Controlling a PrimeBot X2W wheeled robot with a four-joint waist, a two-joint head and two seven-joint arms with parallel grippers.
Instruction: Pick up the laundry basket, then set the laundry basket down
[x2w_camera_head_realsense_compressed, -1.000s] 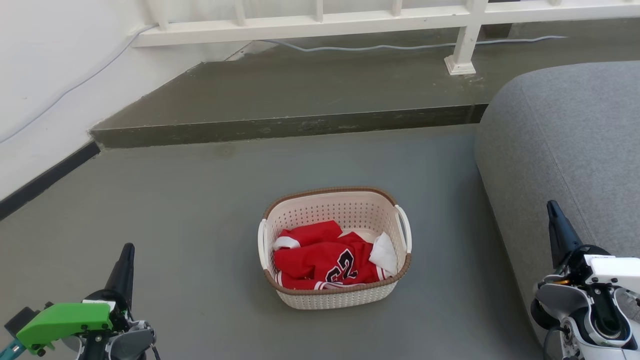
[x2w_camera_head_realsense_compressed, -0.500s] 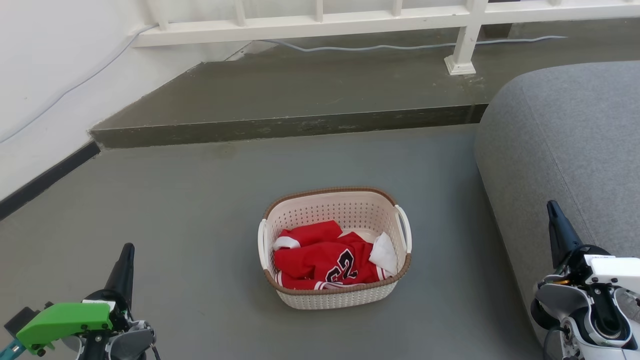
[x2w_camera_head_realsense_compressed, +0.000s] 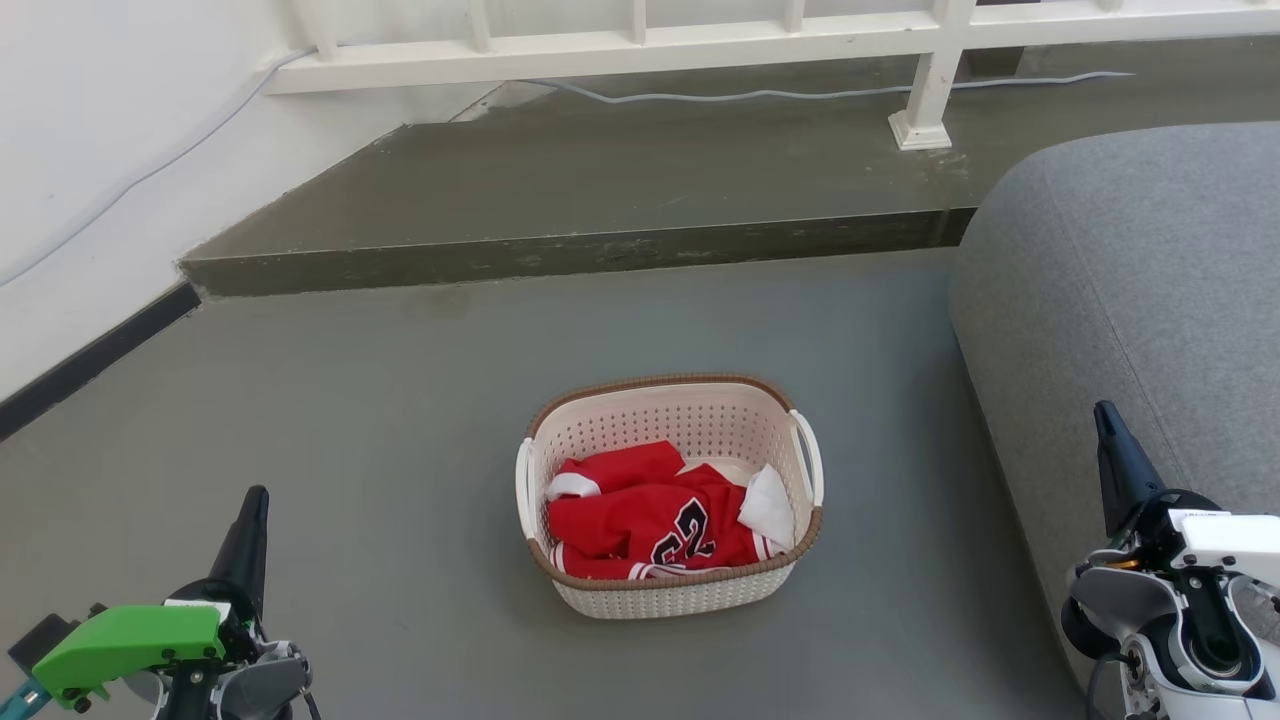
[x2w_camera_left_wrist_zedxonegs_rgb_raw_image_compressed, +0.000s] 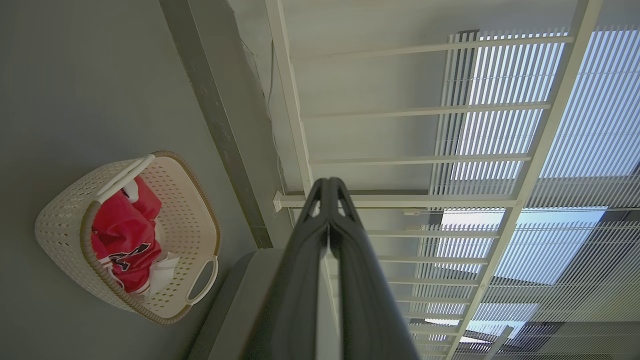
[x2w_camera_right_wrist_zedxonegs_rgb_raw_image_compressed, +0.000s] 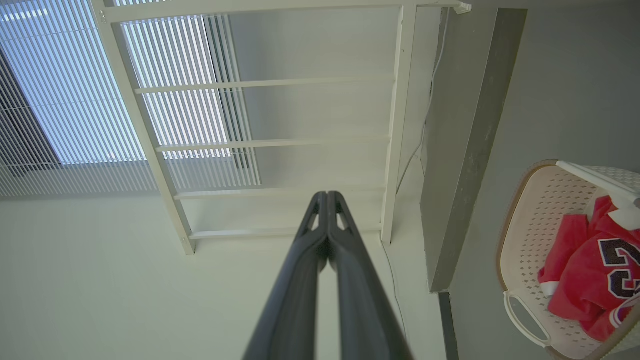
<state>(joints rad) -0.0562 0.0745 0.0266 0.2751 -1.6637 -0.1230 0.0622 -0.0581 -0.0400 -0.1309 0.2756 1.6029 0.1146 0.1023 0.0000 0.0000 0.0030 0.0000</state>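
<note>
Laundry basket (x2w_camera_head_realsense_compressed: 668, 598) well apart between tight-closed left fingers (x2w_camera_head_realsense_compressed: 248, 540) and right fingers (x2w_camera_head_realsense_compressed: 1115, 460)

laundry basket (x2w_camera_head_realsense_compressed: 668, 596) on the floor (x2w_camera_head_realsense_compressed: 400, 450), jersey (x2w_camera_head_realsense_compressed: 630, 520) inside it, sofa (x2w_camera_head_realsense_compressed: 1120, 300) to its right, raised step (x2w_camera_head_realsense_compressed: 600, 180) behind

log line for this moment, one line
phase: before pickup | laundry basket: on floor, red jersey inside, untouched | left hand: shut, apart from basket | right hand: shut, by grey sofa
</note>
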